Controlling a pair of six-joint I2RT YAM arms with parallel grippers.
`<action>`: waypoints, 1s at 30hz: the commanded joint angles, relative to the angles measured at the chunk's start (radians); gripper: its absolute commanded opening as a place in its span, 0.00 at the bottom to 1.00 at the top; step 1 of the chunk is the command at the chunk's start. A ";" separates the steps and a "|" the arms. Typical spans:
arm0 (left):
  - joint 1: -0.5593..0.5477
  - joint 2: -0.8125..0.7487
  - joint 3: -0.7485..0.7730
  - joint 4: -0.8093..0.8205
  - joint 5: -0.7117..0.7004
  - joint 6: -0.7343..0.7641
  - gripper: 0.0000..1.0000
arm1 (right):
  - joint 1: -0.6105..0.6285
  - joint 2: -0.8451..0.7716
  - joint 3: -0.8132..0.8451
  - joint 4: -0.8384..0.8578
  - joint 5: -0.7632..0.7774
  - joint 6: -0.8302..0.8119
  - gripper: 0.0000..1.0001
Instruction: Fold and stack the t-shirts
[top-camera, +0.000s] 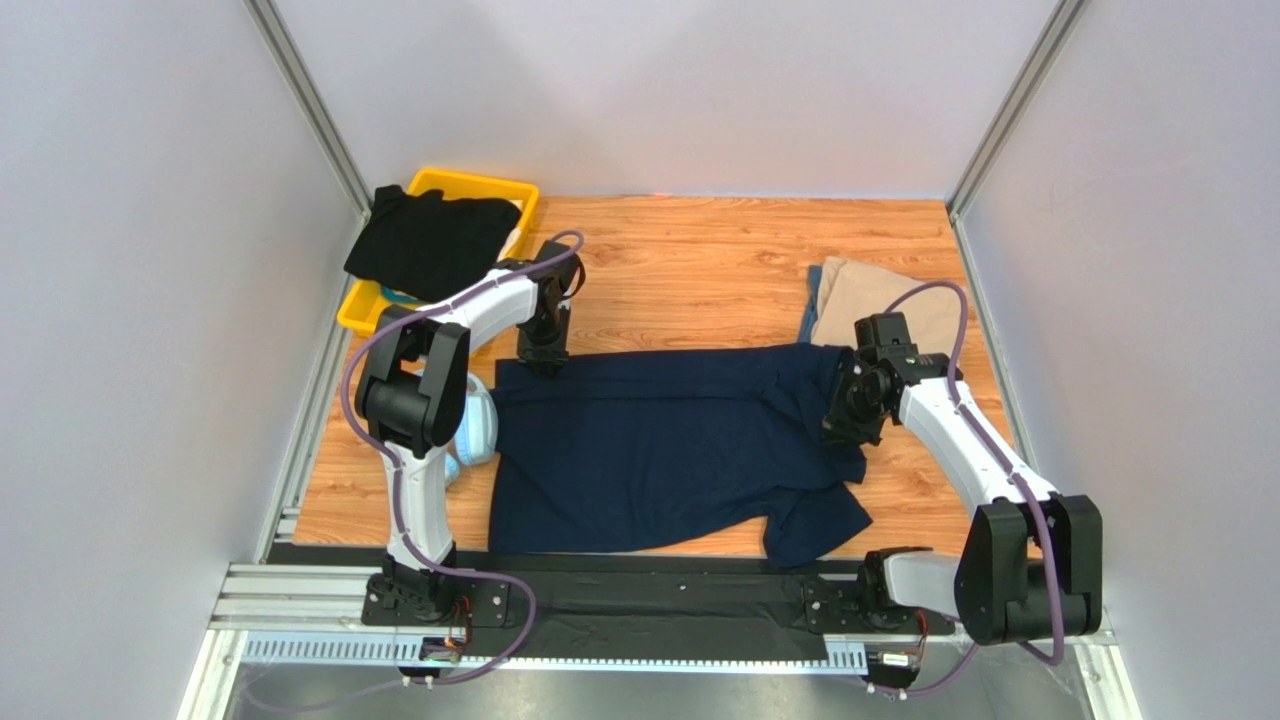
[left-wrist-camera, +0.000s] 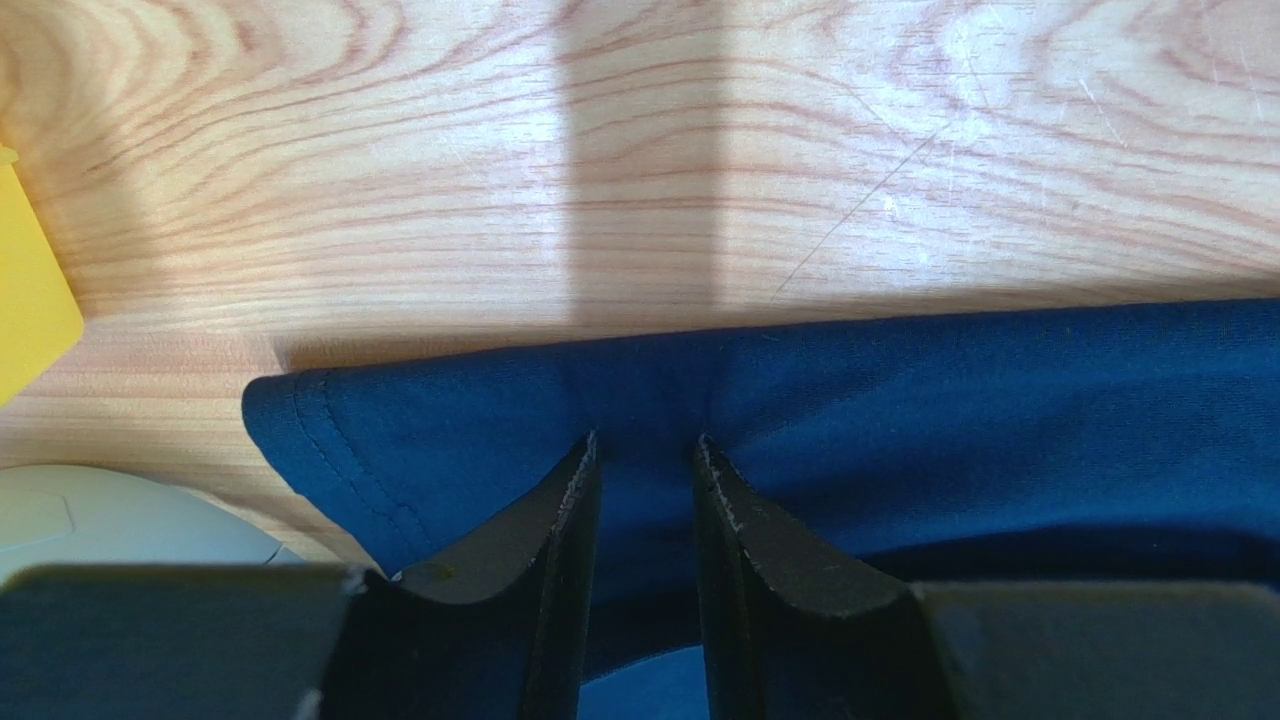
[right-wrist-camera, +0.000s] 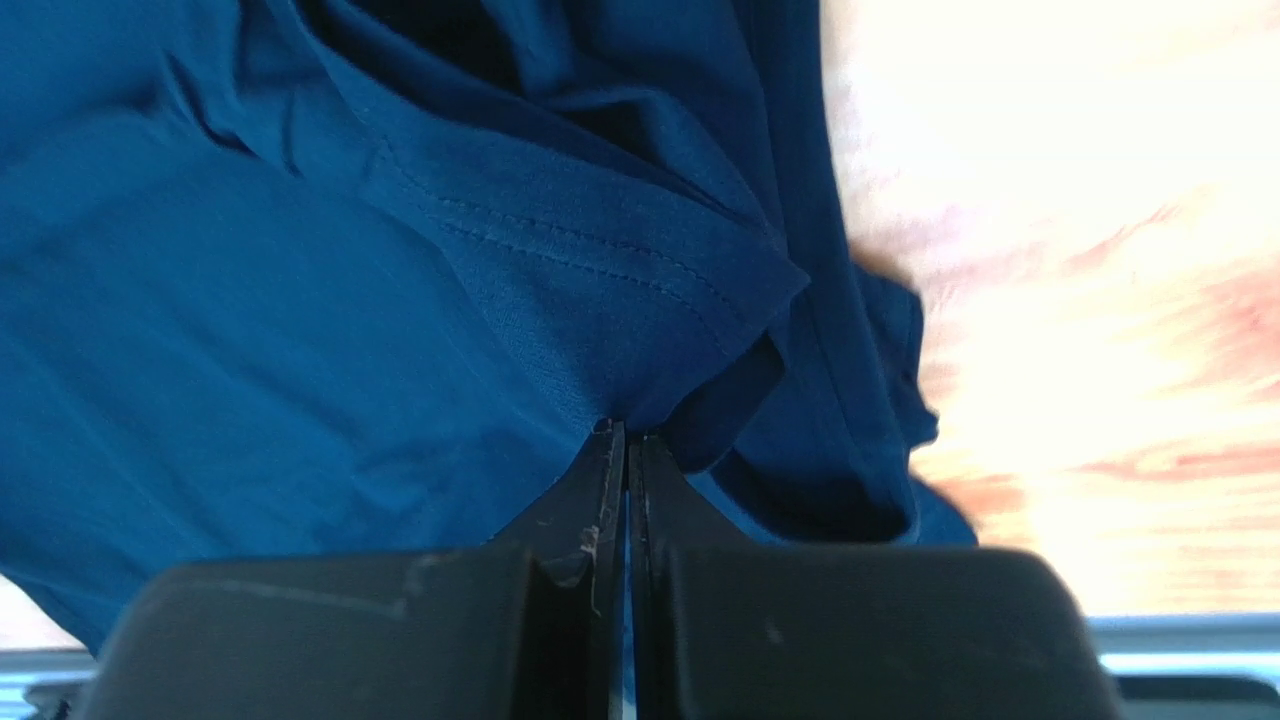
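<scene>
The dark navy cotton t-shirt (top-camera: 676, 443) is spread out in the middle of the wooden tabletop (top-camera: 691, 255), a bit rumpled, with one sleeve flopping out toward 5 o'clock. The left arm goes up from its base, bends at the elbow and reaches off toward 1 o'clock, wrist tipped straight down. The left gripper (top-camera: 544, 348) sits on the shirt's 11 o'clock corner, and its wrist view shows the black fingers (left-wrist-camera: 571, 525) parted a little at the far hem. The right arm comes in low from its base toward 11 o'clock, wrist dipped onto the shirt's 3 o'clock side. The right gripper (top-camera: 845, 420) has its fingers squeezed together, nipping a fold of the navy cloth by the sleeve seam. The black t-shirt (top-camera: 428, 240) is draped over the yellow plastic bin (top-camera: 496, 191) at 10 o'clock. The tan t-shirt (top-camera: 887, 300) lies folded at 2 o'clock, just beside the navy one. The light blue headphones (top-camera: 478, 420) sit at the navy shirt's 9 o'clock edge.
</scene>
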 joint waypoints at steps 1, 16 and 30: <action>-0.009 -0.039 0.024 -0.008 0.012 0.013 0.36 | 0.044 -0.020 0.014 -0.058 -0.009 0.026 0.00; -0.009 -0.034 0.032 -0.009 0.016 0.016 0.36 | 0.342 0.160 0.026 -0.054 -0.013 0.099 0.02; -0.009 -0.027 0.035 -0.014 0.023 0.022 0.36 | 0.359 0.042 0.278 -0.173 0.322 0.070 0.41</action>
